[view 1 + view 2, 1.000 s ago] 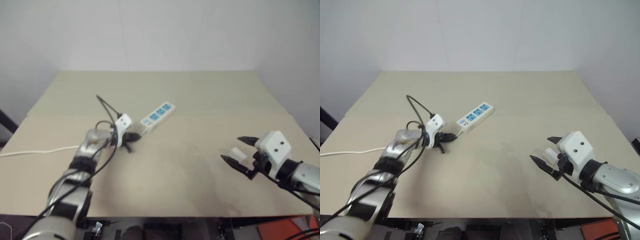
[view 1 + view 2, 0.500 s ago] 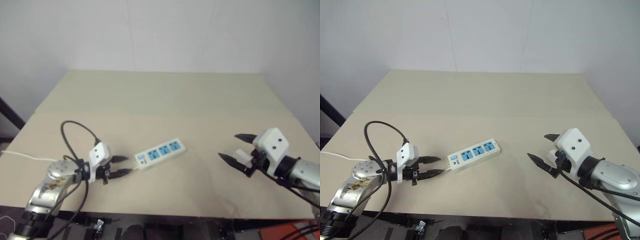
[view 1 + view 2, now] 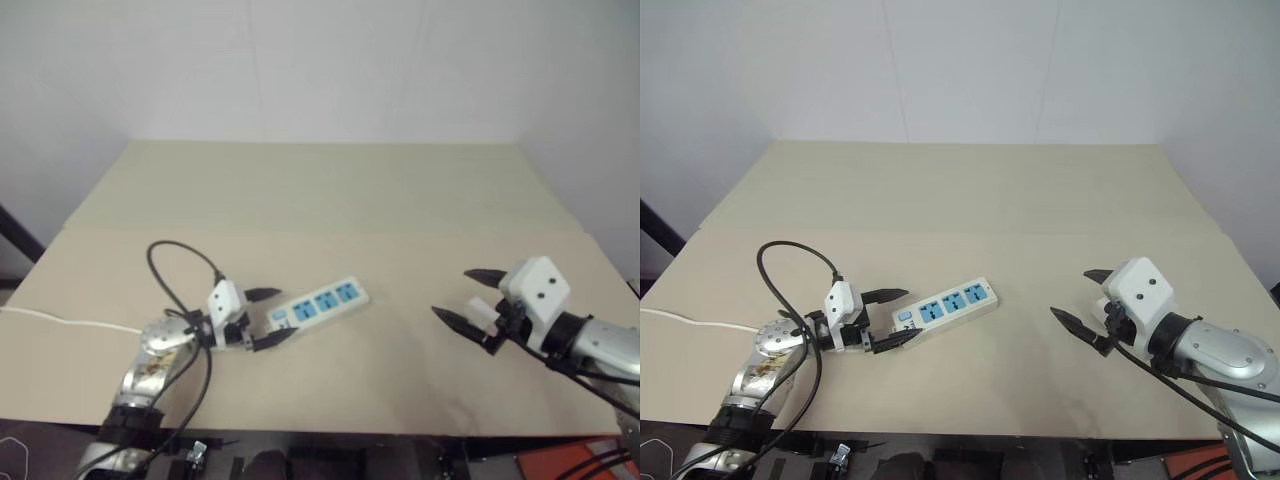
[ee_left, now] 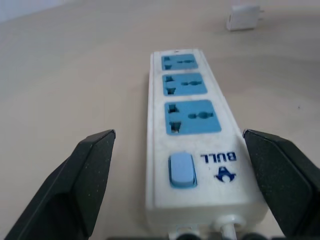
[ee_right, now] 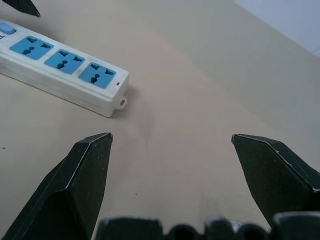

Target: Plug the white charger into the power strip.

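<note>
Between left gripper (image 4: pixel 177 195) jaws, spread wide: power strip (image 4: pixel 192 125) switch end | right gripper (image 5: pixel 172 175) jaws wide, empty

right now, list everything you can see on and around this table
table: one, beige, bare across most of its top
wall: one, pale, behind the table
power strip: one, white with three blue sockets, lying flat on the table's near left part
cord: one, thin white, running from the strip's near end off the table's left edge
white charger: one, small, lying on the table past the strip's far end, apart from it
left hand: one, black fingers open on either side of the strip's switch end
right hand: one, black fingers open, over the table's right side, holding nothing
</note>
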Robot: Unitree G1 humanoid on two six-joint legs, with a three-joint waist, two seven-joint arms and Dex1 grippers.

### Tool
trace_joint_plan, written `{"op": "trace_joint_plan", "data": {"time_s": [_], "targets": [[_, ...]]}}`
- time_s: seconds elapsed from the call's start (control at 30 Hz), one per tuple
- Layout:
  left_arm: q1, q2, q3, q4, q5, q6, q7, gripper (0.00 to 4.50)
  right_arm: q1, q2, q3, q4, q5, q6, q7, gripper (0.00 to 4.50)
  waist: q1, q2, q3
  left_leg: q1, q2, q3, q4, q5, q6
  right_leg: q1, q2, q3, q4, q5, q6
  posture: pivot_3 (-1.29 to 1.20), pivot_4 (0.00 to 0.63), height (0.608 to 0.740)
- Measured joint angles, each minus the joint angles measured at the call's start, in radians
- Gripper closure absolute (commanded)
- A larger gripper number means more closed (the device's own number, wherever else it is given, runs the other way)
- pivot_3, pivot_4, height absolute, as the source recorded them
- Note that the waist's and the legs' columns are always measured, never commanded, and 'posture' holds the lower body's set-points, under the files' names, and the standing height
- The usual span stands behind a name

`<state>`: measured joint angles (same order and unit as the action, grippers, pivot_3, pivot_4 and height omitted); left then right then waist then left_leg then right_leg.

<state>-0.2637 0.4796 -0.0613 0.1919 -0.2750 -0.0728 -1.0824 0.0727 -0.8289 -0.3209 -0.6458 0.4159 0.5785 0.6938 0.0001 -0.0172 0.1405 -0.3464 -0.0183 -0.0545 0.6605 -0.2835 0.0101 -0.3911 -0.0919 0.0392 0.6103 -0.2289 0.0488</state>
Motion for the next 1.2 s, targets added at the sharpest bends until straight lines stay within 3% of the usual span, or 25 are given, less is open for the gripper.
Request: {"op": "trace_joint_plan", "data": {"time_s": [0.63,0.8,1.0,1.13,1.2], "targets": [[-0.039,-0.046,-0.054,0.122,0.038,-0.036,-0.038,0.02,-0.022,0.005,0.001,-0.024,0.001,0.018,-0.007,0.0,-0.001,0.001,-0.001,0.003,0.0,0.0,0.0,0.0,0.0,0.003,0.0,0.0,0.0,0.0,0.0,0.0,0.15,0.74],[-0.068,-0.05,-0.069,0.185,0.042,-0.04,-0.052,1.21,-0.046,0.005,0.01,-0.024,0.003,0.02,-0.007,0.0,0.001,0.005,-0.005,0.006,0.0,0.0,0.0,0.0,0.0,0.005,0.0,0.0,0.0,-0.001,0.001,0.0,0.15,0.74],[-0.098,-0.066,-0.08,0.251,0.045,-0.069,-0.074,1.2,-0.074,-0.011,0.013,-0.016,0.03,0.036,0.011,0.0,0.004,0.008,-0.009,0.007,0.0,0.0,0.0,0.0,0.0,0.007,0.0,0.0,0.001,-0.002,0.003,0.0,0.15,0.74],[-0.16,-0.071,-0.105,0.303,0.065,-0.1,-0.123,1.2,-0.203,-0.046,0.024,0.02,0.06,0.127,-0.001,0.0,0.008,0.008,-0.009,0.007,0.0,0.0,0.0,0.0,0.0,0.007,0.0,0.0,0.0,-0.002,0.004,0.0,0.15,0.74],[-0.198,-0.079,-0.118,0.334,0.073,-0.116,-0.17,1.2,-0.329,-0.058,0.066,0.069,0.081,0.281,-0.047,0.0,0.006,0.009,-0.01,0.005,-0.001,0.0,0.0,0.0,0.0,0.005,0.0,0.0,0.0,0.0,0.001,0.0,0.15,0.74]]}}
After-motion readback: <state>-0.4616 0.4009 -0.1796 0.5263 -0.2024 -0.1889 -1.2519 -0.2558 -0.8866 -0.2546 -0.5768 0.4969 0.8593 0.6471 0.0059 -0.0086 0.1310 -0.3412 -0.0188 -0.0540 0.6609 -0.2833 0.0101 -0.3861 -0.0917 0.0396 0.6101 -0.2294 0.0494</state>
